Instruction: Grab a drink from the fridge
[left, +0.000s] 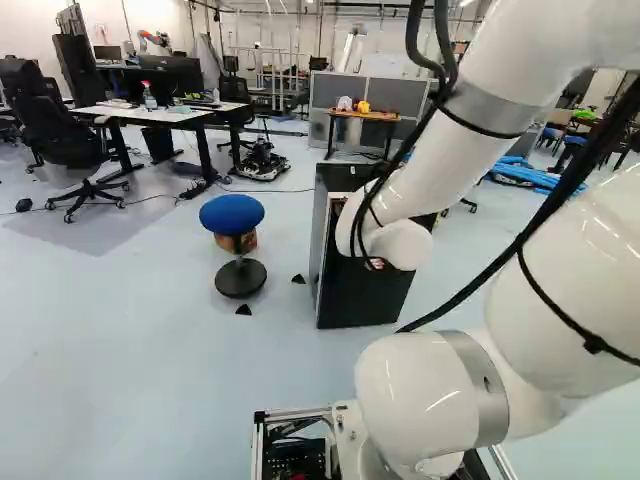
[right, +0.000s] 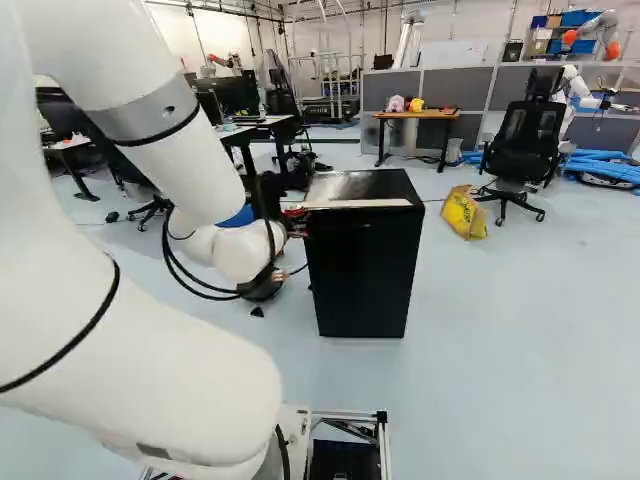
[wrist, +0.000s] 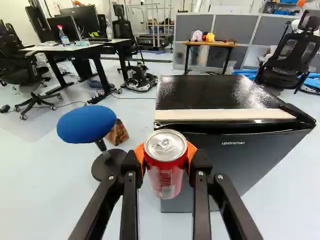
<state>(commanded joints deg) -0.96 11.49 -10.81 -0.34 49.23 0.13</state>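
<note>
My gripper (right: 296, 222) is mostly hidden by the white wrist in the right base view, with only small dark and reddish parts showing beside the fridge. In the wrist view the gripper (wrist: 166, 167) is shut on a red drink can (wrist: 165, 172). Its orange pads press the can from two sides, and the can's silver lid faces the camera. Just ahead of the can and to one side stands the black fridge (wrist: 240, 155), also seen in the right base view (right: 365, 265). A pale strip runs along the top of its front. Whether its door is fully closed I cannot tell.
A blue stool (left: 232, 214) stands left of the fridge in the left base view, a small box (wrist: 117, 132) behind it. Desks (left: 165, 114) and office chairs are farther back. Beyond the fridge are a wooden table (right: 418, 115), a yellow bag (right: 464, 212) and another robot (right: 572, 90).
</note>
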